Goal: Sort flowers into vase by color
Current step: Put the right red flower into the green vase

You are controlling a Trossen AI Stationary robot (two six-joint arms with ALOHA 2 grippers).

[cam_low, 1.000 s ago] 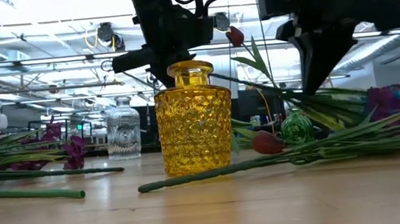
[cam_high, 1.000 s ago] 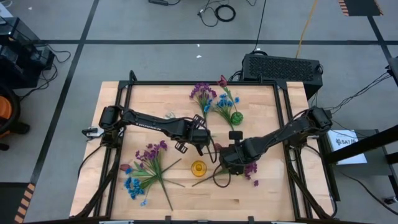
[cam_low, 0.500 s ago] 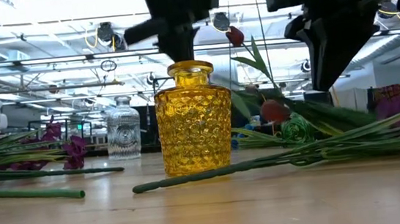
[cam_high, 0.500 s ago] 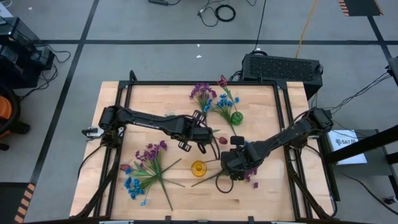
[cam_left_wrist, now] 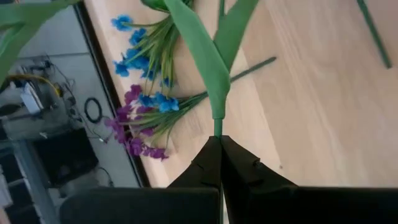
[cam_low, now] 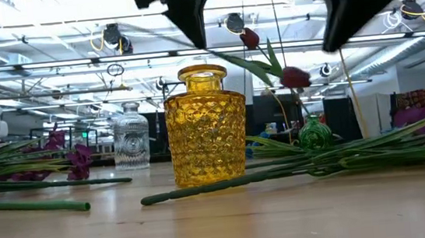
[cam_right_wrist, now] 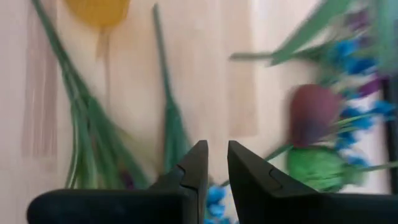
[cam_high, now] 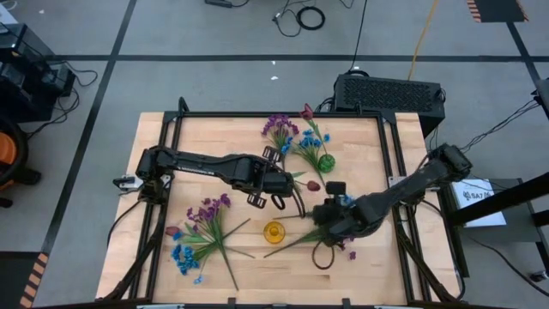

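Observation:
My left gripper (cam_high: 279,190) hangs above the table's middle, shut on a red tulip (cam_high: 313,185). In the low view the blossom (cam_low: 294,76) is beside the neck of the yellow vase (cam_low: 206,127). My right gripper (cam_high: 324,221) hovers right of the yellow vase (cam_high: 274,230), its fingers (cam_right_wrist: 199,165) a narrow gap apart with nothing between them. Purple and blue flowers (cam_high: 202,233) lie flat at the near left, and more (cam_high: 287,133) lie at the far middle. A green vase (cam_high: 326,161) stands beside these. My left gripper pinches the tulip's green stem (cam_left_wrist: 217,126) between its two shut fingers, just below the long leaves (cam_left_wrist: 208,62). The fingers (cam_low: 190,27) come from above, pointing down. The tulip is lifted clear of the table and slants down toward the table's right, blossom lowest.
A long green stem (cam_low: 227,184) lies on the table in front of the yellow vase. A clear glass vase (cam_low: 130,136) stands farther back. Purple blossoms (cam_high: 347,249) lie near my right gripper. A dark frame (cam_high: 283,115) borders the table.
My left gripper has risen and rolled, taking the red tulip from hanging low to hanging higher, its blossom now at the yellow vase's neck height. My right gripper has risen.

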